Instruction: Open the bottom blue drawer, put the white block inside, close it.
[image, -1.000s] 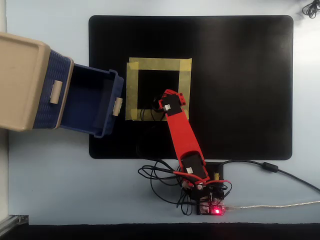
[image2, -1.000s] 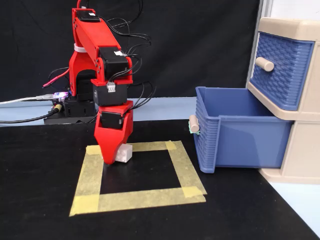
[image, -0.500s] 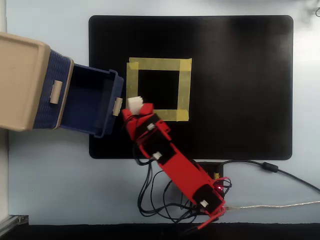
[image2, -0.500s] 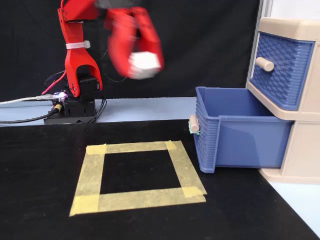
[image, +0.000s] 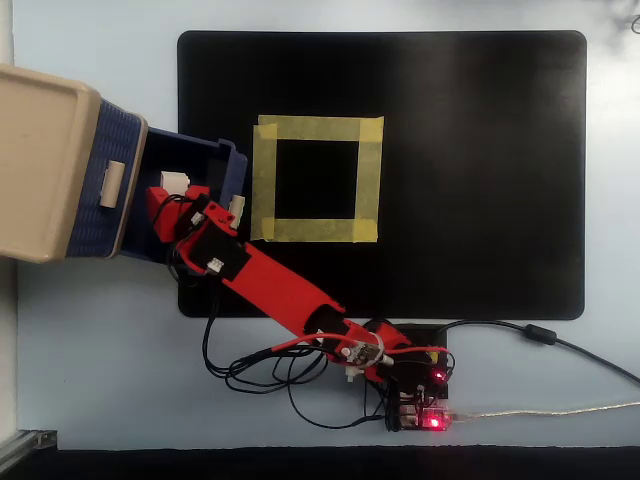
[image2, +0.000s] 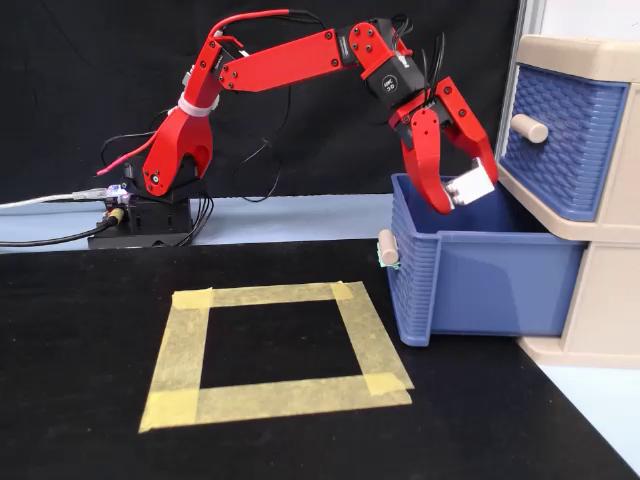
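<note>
The bottom blue drawer (image2: 480, 285) is pulled out of the beige cabinet (image2: 600, 300), with its beige tab handle (image2: 387, 247) facing the mat. In the overhead view its rim (image: 232, 165) shows, with the interior partly hidden by the arm. My red gripper (image2: 462, 195) is shut on the white block (image2: 470, 187) and holds it over the open drawer, just above the rim. In the overhead view the gripper (image: 172, 190) and block (image: 176, 182) sit over the drawer's interior. The upper blue drawer (image2: 565, 130) is closed.
A yellow tape square (image2: 270, 294) lies on the black mat (image2: 80, 350) next to the drawer; it also shows in the overhead view (image: 316, 128). The arm's base, controller board (image: 420, 400) and looped cables (image: 260, 370) sit at the mat's edge.
</note>
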